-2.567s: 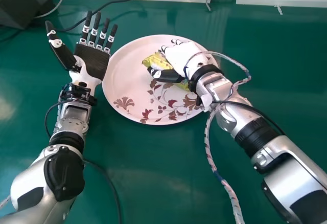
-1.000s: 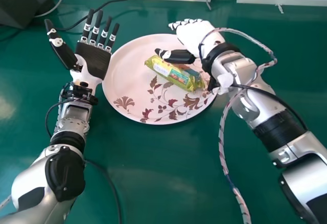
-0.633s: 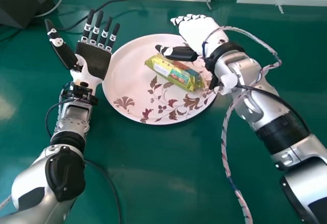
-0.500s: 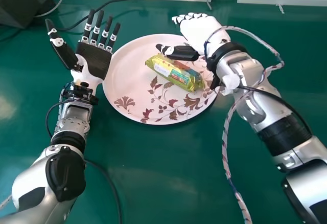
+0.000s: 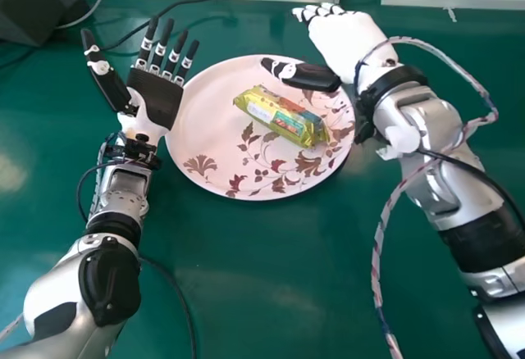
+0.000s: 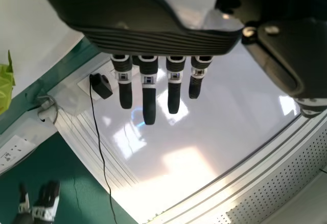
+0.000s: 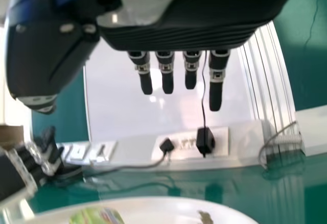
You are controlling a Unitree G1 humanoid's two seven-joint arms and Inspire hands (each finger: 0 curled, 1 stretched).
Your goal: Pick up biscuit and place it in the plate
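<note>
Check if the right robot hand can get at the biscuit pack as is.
Likely yes: the right robot hand is open beside the pack, which lies uncovered on the plate, with nothing visible between them.

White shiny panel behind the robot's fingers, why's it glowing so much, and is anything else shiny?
Left wrist view: strong glare, probably reflected light, makes bright patches on the white panel behind the left hand; right wrist view: small bright spots show on the panel near the right hand; head view: a soft shine on the green table at the left edge.
</note>
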